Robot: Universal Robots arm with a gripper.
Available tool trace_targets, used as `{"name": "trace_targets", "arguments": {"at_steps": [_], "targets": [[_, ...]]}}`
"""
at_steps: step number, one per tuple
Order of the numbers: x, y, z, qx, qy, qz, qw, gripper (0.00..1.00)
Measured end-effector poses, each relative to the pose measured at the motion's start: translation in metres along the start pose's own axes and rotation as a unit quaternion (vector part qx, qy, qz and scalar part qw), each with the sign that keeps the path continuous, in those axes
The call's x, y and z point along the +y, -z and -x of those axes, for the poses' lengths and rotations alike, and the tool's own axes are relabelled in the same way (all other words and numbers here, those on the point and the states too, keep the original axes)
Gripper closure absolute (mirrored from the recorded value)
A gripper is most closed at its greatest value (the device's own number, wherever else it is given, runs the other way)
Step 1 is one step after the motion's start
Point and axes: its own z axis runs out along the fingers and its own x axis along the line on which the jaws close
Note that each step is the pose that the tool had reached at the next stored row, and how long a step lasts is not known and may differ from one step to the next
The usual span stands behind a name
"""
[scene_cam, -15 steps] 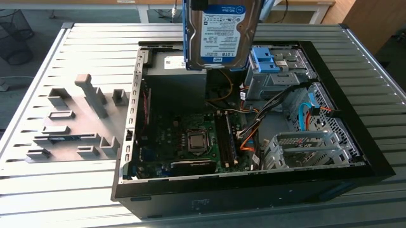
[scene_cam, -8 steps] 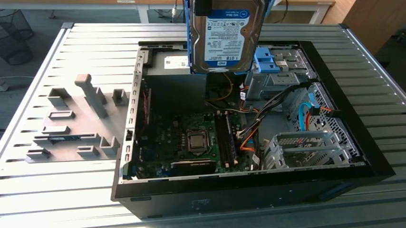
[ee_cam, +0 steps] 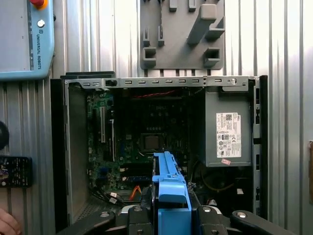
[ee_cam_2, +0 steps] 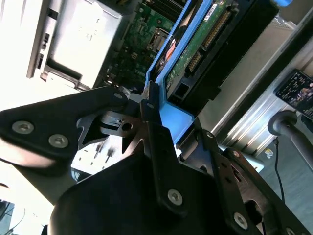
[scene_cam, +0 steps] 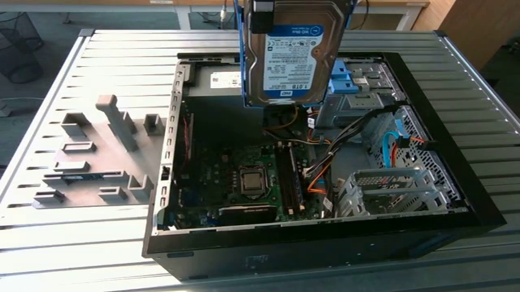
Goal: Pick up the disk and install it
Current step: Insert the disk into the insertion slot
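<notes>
Disk (scene_cam: 291,58) hangs over the open case (scene_cam: 341,240), which holds motherboard (scene_cam: 223,170) and cables (scene_cam: 323,173); claw (ee_cam: 169,208) apparently pinches its blue-framed end.

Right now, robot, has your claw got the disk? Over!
Gripper shut on disk. Disk hanging upright over open computer case, not installed. Cable bundle inside, beside the metal drive cage.

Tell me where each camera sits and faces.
Exterior view: off the arm, looking down into the open black computer case; the black tool holds the silver-grey hard disk in its blue plastic frame.
First wrist view: on the arm, facing straight into the case; tool shows.
Second wrist view: along the tool, at the disk.
All three share the disk.
</notes>
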Motion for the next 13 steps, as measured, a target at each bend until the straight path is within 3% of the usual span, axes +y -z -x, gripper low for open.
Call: {"name": "trace_targets", "arguments": {"at_steps": [5,13], "targets": [[-0.0005,-0.0007,-0.0122,0.0022,0.000,-0.0001,1.0000,0.63],[-0.0005,-0.0007,-0.0137,0.0031,0.000,-0.0001,1.0000,0.63]]}}
